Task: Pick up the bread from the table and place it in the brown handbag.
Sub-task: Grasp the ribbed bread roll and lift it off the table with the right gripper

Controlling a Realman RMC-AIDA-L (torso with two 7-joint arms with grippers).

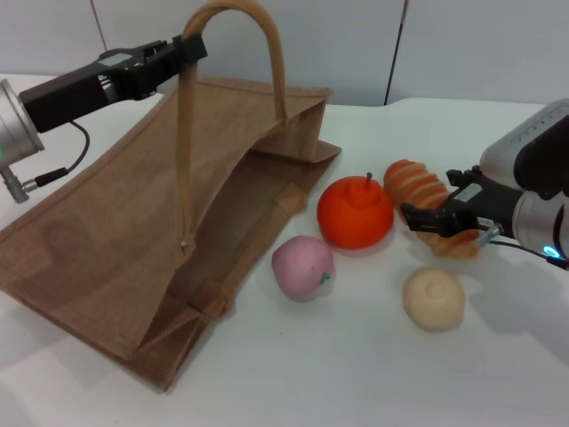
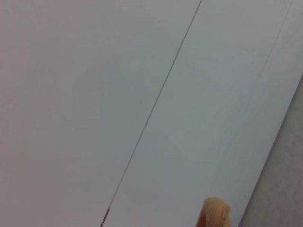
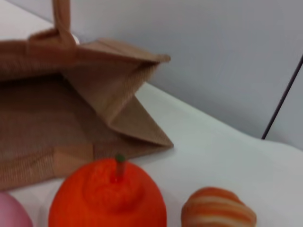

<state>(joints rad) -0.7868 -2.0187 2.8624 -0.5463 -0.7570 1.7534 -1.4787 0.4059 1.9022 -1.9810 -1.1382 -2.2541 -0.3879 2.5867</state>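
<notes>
The bread [image 1: 425,197], a ridged orange-brown loaf, lies on the white table [image 1: 356,365] to the right of the orange fruit. One end of it shows in the right wrist view [image 3: 218,208]. My right gripper [image 1: 443,200] is at the bread, open, with one black finger on each side of its middle. The brown handbag [image 1: 107,240] lies on its side at the left with its mouth facing right; it also shows in the right wrist view [image 3: 71,109]. My left gripper [image 1: 182,49] is shut on one handle [image 1: 267,36] and holds it up. The left wrist view shows only the handle's tip [image 2: 214,213].
An orange fruit [image 1: 356,212] sits between the bag's mouth and the bread, and fills the near part of the right wrist view [image 3: 108,198]. A pink peach [image 1: 302,267] lies by the bag's mouth. A round beige bun [image 1: 433,298] lies in front of the bread.
</notes>
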